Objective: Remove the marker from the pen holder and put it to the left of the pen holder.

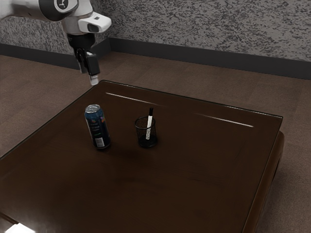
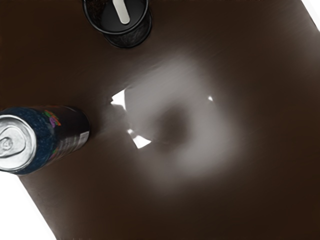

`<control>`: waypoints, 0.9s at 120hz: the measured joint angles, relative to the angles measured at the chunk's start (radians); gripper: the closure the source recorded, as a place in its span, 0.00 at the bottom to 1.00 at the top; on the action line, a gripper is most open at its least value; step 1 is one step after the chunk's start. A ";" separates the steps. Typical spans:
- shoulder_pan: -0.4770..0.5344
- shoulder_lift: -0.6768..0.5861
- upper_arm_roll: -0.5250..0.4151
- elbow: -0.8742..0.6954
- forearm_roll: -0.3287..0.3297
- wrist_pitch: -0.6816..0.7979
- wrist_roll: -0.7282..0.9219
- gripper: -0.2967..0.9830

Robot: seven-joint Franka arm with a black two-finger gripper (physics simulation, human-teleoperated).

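From your black two-finger gripper (image 1: 94, 81), jaws spread or shut you can't tell, the marker (image 1: 149, 125) is low & toward the ext. view's right, almost straight up w/ a bit of lean in the round black mesh pen holder (image 1: 147, 143), white w/ a black top.

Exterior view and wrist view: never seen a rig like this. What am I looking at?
These are simulator renders of one white robot arm ending in a black gripper. The exterior view comes from a camera at the arm's side; the wrist view comes from one on the arm's hand, looking down.

On the dark brown table stand a blue drink can and a black mesh pen holder. A black-and-white marker stands in the holder, leaning slightly. The gripper is up in the air, away from both; I see nothing held.
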 joint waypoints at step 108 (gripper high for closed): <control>-0.091 0.548 0.085 0.066 0.047 0.718 -0.040 0.23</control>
